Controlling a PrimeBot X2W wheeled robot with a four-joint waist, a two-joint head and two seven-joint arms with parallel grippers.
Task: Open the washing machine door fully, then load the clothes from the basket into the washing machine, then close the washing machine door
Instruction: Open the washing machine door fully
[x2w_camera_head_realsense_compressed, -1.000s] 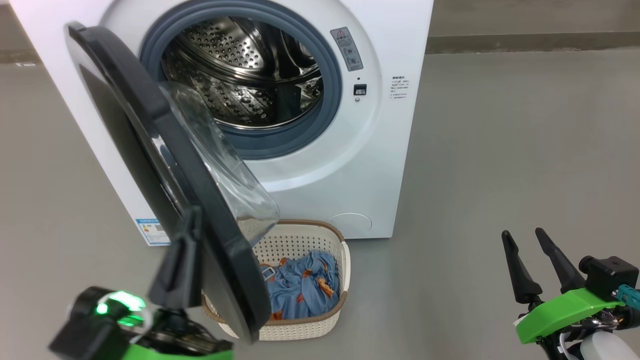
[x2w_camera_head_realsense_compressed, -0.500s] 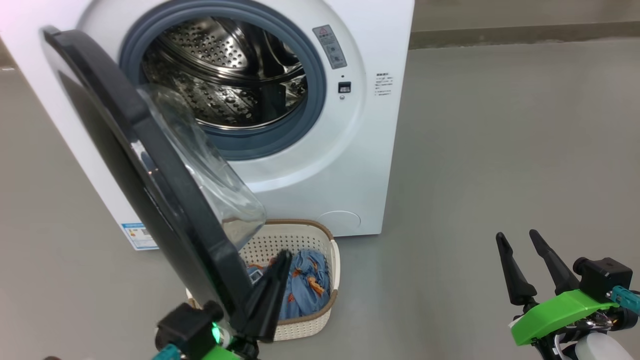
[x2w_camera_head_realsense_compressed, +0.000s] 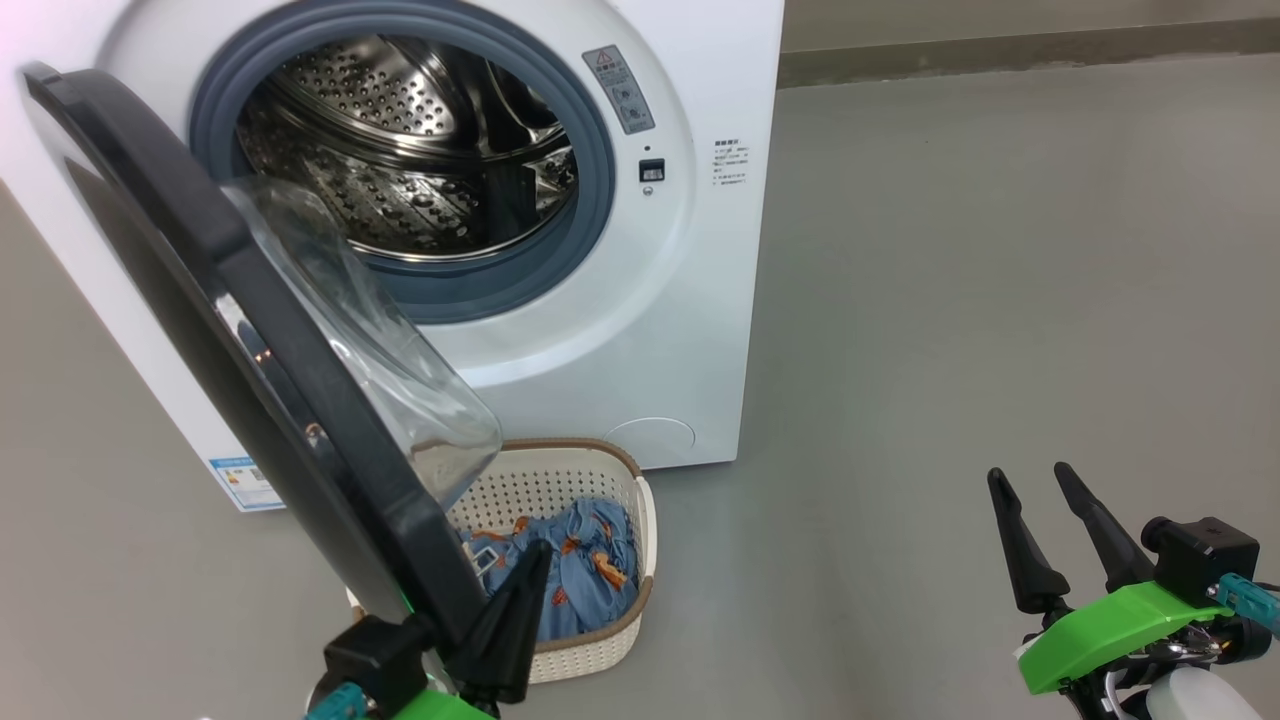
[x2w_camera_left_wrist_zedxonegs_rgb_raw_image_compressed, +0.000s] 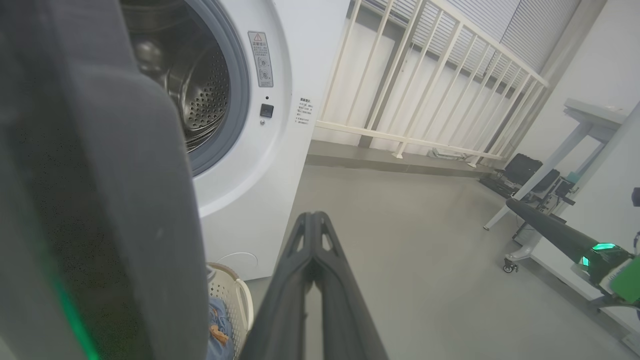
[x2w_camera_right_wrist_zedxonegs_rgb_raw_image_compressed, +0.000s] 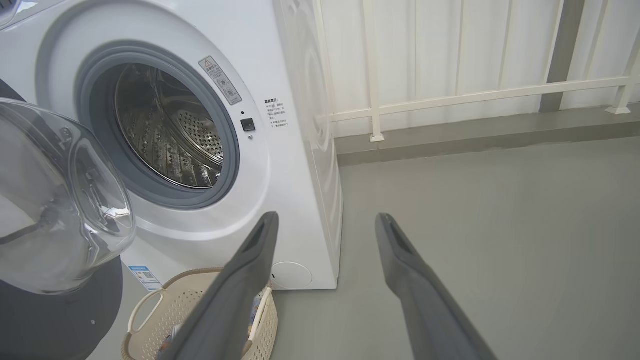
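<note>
The white washing machine (x2w_camera_head_realsense_compressed: 690, 300) stands with its steel drum (x2w_camera_head_realsense_compressed: 400, 150) exposed. The black washing machine door (x2w_camera_head_realsense_compressed: 250, 330) with its clear glass bowl (x2w_camera_head_realsense_compressed: 360, 330) swings out toward me, partly open. My left gripper (x2w_camera_head_realsense_compressed: 535, 555) is shut with nothing in it, low down beside the door's inner rim, above the basket (x2w_camera_head_realsense_compressed: 600, 640). Light-blue clothes (x2w_camera_head_realsense_compressed: 585, 565) with orange prints lie in the basket. In the left wrist view the shut left gripper (x2w_camera_left_wrist_zedxonegs_rgb_raw_image_compressed: 312, 216) points past the door's edge (x2w_camera_left_wrist_zedxonegs_rgb_raw_image_compressed: 100, 200). My right gripper (x2w_camera_head_realsense_compressed: 1028, 472) stands open over bare floor, far right.
Grey floor (x2w_camera_head_realsense_compressed: 950, 300) spreads to the right of the machine. A white railing (x2w_camera_right_wrist_zedxonegs_rgb_raw_image_compressed: 450, 95) runs along the wall behind. A white table and dark equipment (x2w_camera_left_wrist_zedxonegs_rgb_raw_image_compressed: 530, 175) stand off to the side in the left wrist view.
The head camera has shifted, sliding the scene left. My left gripper has moved from the door's outer face to its inner side above the basket. The right gripper has held still.
</note>
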